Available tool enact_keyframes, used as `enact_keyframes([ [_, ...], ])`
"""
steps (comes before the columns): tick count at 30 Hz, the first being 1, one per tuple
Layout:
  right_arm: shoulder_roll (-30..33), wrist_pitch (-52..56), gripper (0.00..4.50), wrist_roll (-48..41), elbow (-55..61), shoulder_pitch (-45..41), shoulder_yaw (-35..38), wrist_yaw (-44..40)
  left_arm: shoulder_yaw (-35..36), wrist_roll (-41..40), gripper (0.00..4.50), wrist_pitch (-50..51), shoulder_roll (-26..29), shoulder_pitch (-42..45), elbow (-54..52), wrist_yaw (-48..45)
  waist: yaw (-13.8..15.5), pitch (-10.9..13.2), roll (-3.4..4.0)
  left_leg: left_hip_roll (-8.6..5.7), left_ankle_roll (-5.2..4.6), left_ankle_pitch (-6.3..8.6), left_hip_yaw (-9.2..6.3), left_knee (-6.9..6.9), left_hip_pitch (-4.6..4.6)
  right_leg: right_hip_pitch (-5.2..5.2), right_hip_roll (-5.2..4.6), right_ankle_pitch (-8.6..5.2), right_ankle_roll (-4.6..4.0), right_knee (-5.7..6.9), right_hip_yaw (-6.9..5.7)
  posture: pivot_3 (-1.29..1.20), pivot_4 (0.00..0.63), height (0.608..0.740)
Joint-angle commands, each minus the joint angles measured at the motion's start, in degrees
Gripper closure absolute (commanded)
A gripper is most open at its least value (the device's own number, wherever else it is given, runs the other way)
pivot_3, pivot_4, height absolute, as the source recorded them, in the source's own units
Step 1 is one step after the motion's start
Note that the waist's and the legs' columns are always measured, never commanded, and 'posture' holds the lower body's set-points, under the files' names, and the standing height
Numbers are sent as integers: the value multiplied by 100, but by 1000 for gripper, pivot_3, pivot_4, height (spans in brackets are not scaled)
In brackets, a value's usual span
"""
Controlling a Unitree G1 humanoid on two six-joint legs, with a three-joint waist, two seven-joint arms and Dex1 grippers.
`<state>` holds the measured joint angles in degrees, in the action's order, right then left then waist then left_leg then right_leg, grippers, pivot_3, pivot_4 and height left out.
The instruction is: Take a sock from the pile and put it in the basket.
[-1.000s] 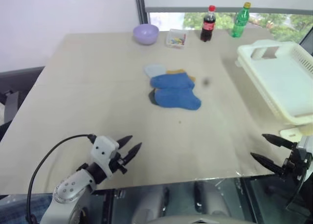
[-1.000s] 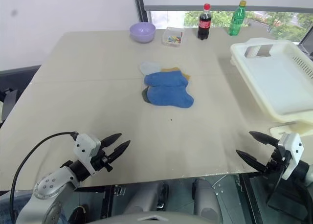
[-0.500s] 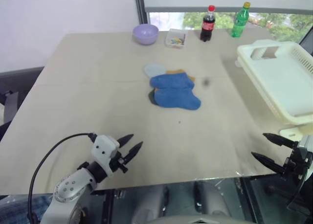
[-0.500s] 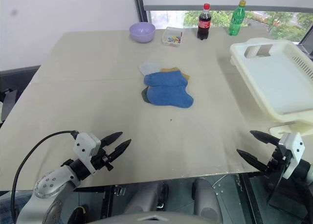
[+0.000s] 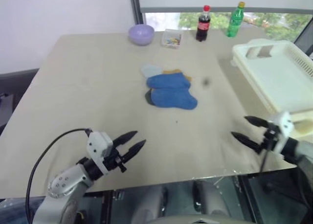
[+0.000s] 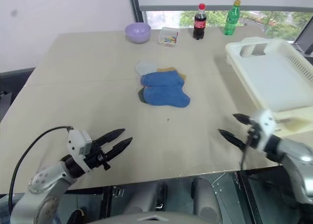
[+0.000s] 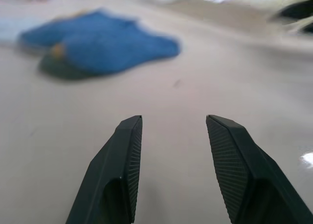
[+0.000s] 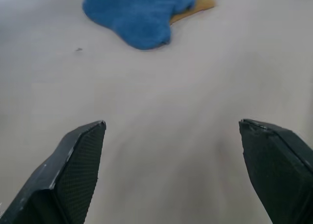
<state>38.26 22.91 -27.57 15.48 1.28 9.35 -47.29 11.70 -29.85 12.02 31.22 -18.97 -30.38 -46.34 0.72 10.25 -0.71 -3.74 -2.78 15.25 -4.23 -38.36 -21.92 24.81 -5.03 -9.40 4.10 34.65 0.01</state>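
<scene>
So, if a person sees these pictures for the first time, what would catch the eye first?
Probably the royal-blue fabric ankle socks heaped in the middle of the beige table, with mustard-yellow and pale grey socks peeking out behind them. Next comes the large cream-white slotted plastic basket at the table's right edge. Near the front edge, the left gripper and the right gripper hang open over the table, each pointing inward, holding nothing.

Soft matt royal-blue knit on sock (image 5: 172,92); smooth cream moulded plastic on basket (image 5: 274,72); matt beige tabletop (image 5: 88,97); black cross-hatched pads on fingers (image 7: 129,165).
</scene>
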Motion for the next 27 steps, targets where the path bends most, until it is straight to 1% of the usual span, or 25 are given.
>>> enact_keyframes([
  [1, -202, 757, 49, 268, -355, -717, -556, 483, 321, -291, 2254, -52, 230, 161, 30, -255, 14, 1, 4, 1, 0, -1, -3, 1, 2, 0, 4, 0, -3, 3, -7, 0, 150, 732],
  [3, -251, 928, 49, 308, -445, -867, -639, 555, 353, -340, 2254, -45, 271, 204, 64, -292, 54, 1, 6, -4, -21, -17, -12, 1, -15, 15, 18, 7, -25, 3, -18, 0, 150, 732],
  [5, -894, 1048, 49, 330, -1200, -1654, -761, 986, 553, -488, 2254, 30, 481, 479, 200, -421, 41, -2, -4, -14, -21, -17, -10, 2, -30, 26, 15, 21, -55, -1, -16, 0, 150, 732],
  [7, -1368, 1164, 49, 344, -1737, -2254, -859, 1171, 675, -544, 2254, 33, 636, 666, 351, -537, -35, 0, -7, -14, -19, -17, -1, -2, -43, 41, 20, 34, -70, -4, -7, 0, 150, 732],
  [10, -1725, 1107, 49, 492, -2324, -2828, -982, 1171, 700, -490, 2254, -21, 722, 834, 543, -625, -58, -1, -4, -9, -9, -25, 7, -4, -56, 62, 36, 48, -85, 3, 3, 0, 150, 732],
  [12, -2008, 1078, 49, 489, -2729, -3215, -985, 1213, 687, -451, 2254, -30, 733, 948, 661, -650, -76, 0, -4, -8, -8, -25, 7, 0, -55, 66, 40, 59, -72, 9, 2, 0, 150, 732],
  [15, -2225, 795, 49, 806, -3248, -3595, -1207, 1194, 660, -381, 2254, -72, 732, 1066, 820, -667, -108, 0, -3, -3, -1, -29, 2, 1, -59, 72, 49, 66, -77, 11, 0, 0, 150, 732],
  [18, -2323, 430, 49, 1119, -3619, -3746, -1407, 1117, 662, -343, 2254, -89, 722, 1115, 902, -660, -150, -1, -4, -4, 2, -32, 3, 1, -58, 72, 49, 69, -78, 11, 1, 0, 150, 732],
  [20, -2350, 200, 584, 1268, -3727, -3749, -1504, 1047, 705, -346, 2254, -61, 708, 1127, 929, -615, -160, -1, -4, -4, 5, -33, 4, 1, -55, 71, 49, 71, -81, 13, 2, 0, 150, 732],
  [21, -2352, 108, 693, 1329, -3742, -3732, -1550, 1012, 727, -349, 2254, -49, 701, 1130, 941, -591, -162, -1, -4, -4, 5, -33, 4, 1, -54, 71, 49, 71, -81, 14, 3, 0, 150, 732],
  [22, -2343, 31, 1329, 1397, -3747, -3704, -1606, 971, 735, -327, 2254, -63, 701, 1116, 958, -587, -166, -1, -3, -3, 8, -35, 4, 1, -52, 71, 51, 71, -82, 16, 3, 0, 150, 732],
  [24, -2333, -80, 1992, 1499, -3752, -3667, -1665, 918, 725, -295, 2254, -89, 702, 1086, 975, -591, -174, -1, -3, 2, 14, -38, 3, 2, -50, 72, 57, 73, -85, 19, 3, 0, 150, 732],
  [25, -2335, -114, 2485, 1528, -3753, -3658, -1675, 902, 719, -287, 2254, -94, 699, 1077, 977, -591, -176, -1, -3, 5, 14, -39, 3, 3, -49, 72, 61, 75, -89, 20, 3, 0, 150, 732],
  [26, -2343, -136, 2837, 1543, -3754, -3653, -1672, 894, 712, -283, 2254, -95, 694, 1071, 973, -587, -176, -1, -3, 7, 16, -40, 3, 3, -48, 72, 64, 77, -91, 20, 3, 0, 150, 732],
  [27, -2353, -153, 3283, 1556, -3760, -3654, -1667, 890, 705, -279, 2254, -96, 692, 1071, 975, -585, -176, -1, -3, 11, 20, -42, 3, 3, -48, 72, 69, 79, -94, 20, 3, 0, 150, 732],
])
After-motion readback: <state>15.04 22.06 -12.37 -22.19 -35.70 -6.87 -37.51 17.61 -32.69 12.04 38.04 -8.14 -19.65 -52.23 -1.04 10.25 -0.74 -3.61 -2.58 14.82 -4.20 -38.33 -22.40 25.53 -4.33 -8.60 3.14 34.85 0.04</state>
